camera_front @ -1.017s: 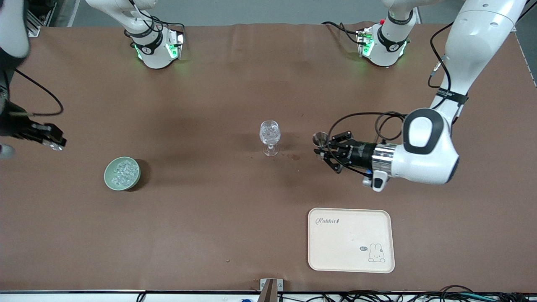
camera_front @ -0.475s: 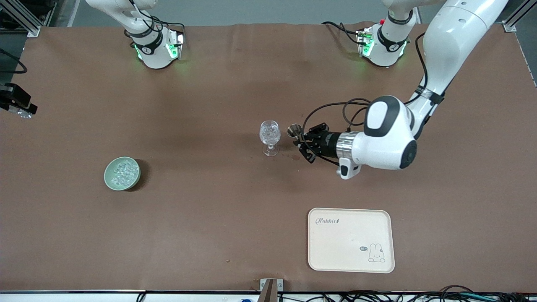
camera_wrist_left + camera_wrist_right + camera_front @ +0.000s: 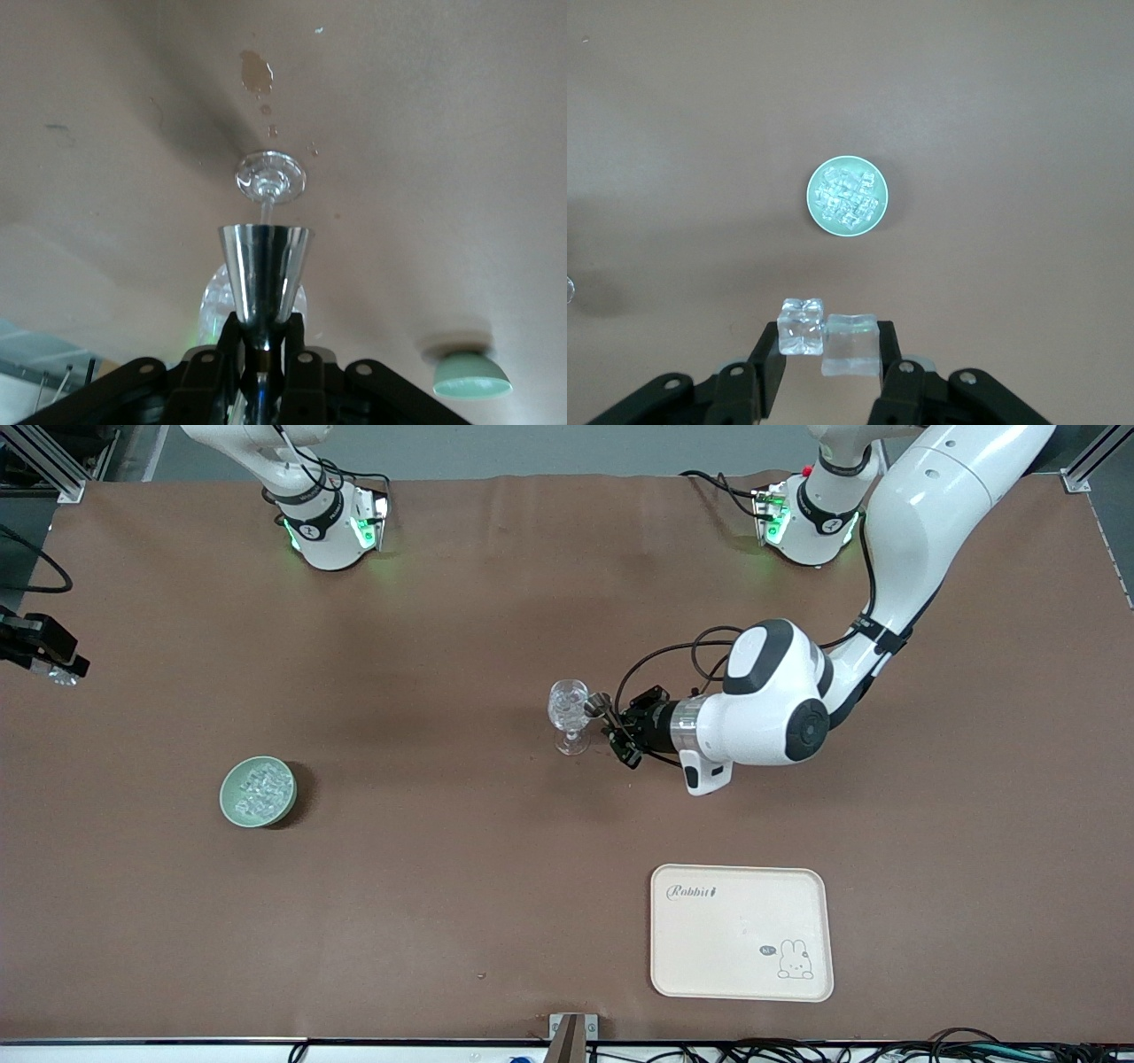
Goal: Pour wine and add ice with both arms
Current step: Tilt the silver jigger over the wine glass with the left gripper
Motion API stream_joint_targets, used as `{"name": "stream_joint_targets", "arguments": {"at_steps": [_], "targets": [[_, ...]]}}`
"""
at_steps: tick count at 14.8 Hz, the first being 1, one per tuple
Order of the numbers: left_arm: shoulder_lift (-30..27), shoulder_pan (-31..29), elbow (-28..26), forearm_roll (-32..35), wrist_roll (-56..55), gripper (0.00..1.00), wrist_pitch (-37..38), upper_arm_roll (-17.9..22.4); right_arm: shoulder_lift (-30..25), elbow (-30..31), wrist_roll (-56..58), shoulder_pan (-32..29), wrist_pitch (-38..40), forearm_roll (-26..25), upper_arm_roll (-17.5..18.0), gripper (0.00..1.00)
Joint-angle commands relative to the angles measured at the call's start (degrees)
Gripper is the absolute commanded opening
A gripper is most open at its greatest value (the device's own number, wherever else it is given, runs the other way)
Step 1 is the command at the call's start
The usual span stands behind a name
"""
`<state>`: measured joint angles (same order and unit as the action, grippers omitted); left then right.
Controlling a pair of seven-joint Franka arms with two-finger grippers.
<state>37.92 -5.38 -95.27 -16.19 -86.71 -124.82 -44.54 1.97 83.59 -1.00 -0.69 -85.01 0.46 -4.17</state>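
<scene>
From the front, your left gripper (image 3: 606, 722) brings a metal jigger (image 3: 597, 707) beside the stemmed glass (image 3: 570, 714); pouring looks about to begin. In the left wrist view, it is clamped on the jigger. In the right wrist view, your right gripper (image 3: 829, 347) pinches two ice cubes (image 3: 829, 340) above the green bowl (image 3: 847, 197), not yet delivered.

The bowl (image 3: 258, 791) is pale green and holds clear, colourless ice (image 3: 847, 197). Toward the left arm's end of the table from it, the stemmed glass (image 3: 570, 714) is clear with a cut pattern, and the cream tray (image 3: 741, 932) bears a rabbit drawing.
</scene>
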Motion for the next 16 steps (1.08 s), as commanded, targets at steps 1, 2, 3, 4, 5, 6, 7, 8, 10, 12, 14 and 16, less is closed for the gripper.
{"name": "stream_joint_targets", "arguments": {"at_steps": [1, 2, 3, 4, 5, 6, 7, 8, 10, 12, 14, 16], "targets": [[-0.2, 0.5, 0.3, 6.6, -6.2, 0.00, -1.2, -2.3, -2.5, 2.8, -1.1, -0.4, -1.2, -0.3, 0.6, 0.04], [-0.2, 0.5, 0.2, 8.9, -8.0, 0.00, -1.1, -3.1, -2.5, 2.8, -1.1, -0.3, -1.3, -0.3, 0.6, 0.04], [-0.2, 0.5, 0.1, 11.4, -9.3, 0.00, -1.1, -3.7, -2.4, 2.8, -1.1, -0.4, -1.4, -0.3, 0.6, 0.04], [-0.2, 1.0, 0.1, 15.1, -10.7, 0.00, -1.1, -4.2, -2.4, 3.0, -1.1, -0.4, -2.0, -0.3, 0.6, 0.04], [-0.2, 1.2, 0.1, 18.9, -12.9, 0.00, -1.1, -4.8, -2.4, 3.1, -1.1, -0.4, -2.4, -0.3, 0.6, 0.03], [-0.2, 1.2, 0.1, 22.2, -15.3, 0.00, -1.0, -5.1, -2.4, 3.1, -1.1, -0.4, -2.3, -0.3, 0.6, 0.04], [-0.2, 1.3, 0.0, 24.9, -16.6, 0.00, -0.9, -5.6, -2.4, 3.1, -1.1, -0.5, -2.4, -0.3, 0.5, 0.03], [-0.2, 1.3, 0.1, 26.5, -17.7, 0.00, -0.8, -6.1, -2.4, 3.2, -1.1, -0.7, -2.4, -0.3, 0.4, 0.04], [-0.3, 1.4, 0.1, 29.2, -19.2, 0.00, -0.5, -6.7, -2.3, 3.2, -1.0, -0.8, -2.4, -0.2, 0.3, 0.04], [-0.2, 1.6, 0.0, 33.2, -21.7, 0.00, 0.3, -7.9, -2.3, 3.2, -1.1, -0.7, -2.5, -0.2, 0.3, 0.04], [-0.2, 3.0, 0.0, 37.0, -24.0, 0.00, 1.2, -8.0, -2.2, 3.2, -1.0, -0.7, -2.5, -0.2, 0.3, 0.04], [-0.3, 3.8, 0.0, 40.2, -25.7, 0.00, 2.9, -8.5, -2.2, 3.2, -1.0, -0.7, -2.5, -0.2, 0.3, 0.04]]}}
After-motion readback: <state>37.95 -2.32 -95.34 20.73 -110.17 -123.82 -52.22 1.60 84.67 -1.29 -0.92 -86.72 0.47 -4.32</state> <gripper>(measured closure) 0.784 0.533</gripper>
